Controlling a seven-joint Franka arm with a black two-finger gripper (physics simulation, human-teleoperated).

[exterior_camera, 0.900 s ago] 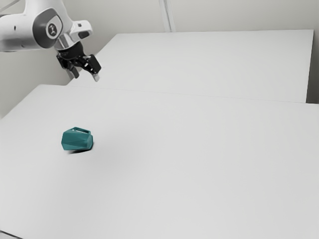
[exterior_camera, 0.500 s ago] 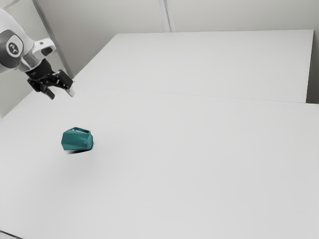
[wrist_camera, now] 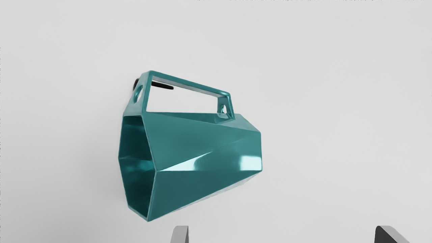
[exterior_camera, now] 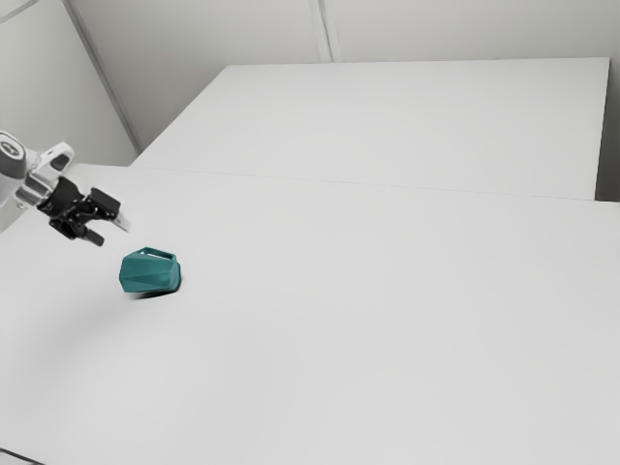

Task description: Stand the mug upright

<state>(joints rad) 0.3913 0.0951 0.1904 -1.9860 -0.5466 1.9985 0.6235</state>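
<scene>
In the exterior view my black gripper (exterior_camera: 110, 234) is above the table, just up and to the exterior view's left of the teal mug (exterior_camera: 150, 272). The faceted mug lies on its side. In the wrist view the mug (wrist_camera: 202, 148) shows its open mouth at one end, its narrower base at the other, and its angular handle along one side. My gripper (wrist_camera: 281, 234) stands open with its two fingertips wide apart, nothing between them, and the mug lies ahead of the tips, apart from them.
The white table (exterior_camera: 368, 320) carries the mug, and a second white surface (exterior_camera: 407, 126) adjoins its far side. A thin dark line (exterior_camera: 19, 455) crosses the exterior view's lower left corner.
In the exterior view my arm and gripper have moved down and to the left, coming lower and closer to the mug. The mug has stayed where it was.
</scene>
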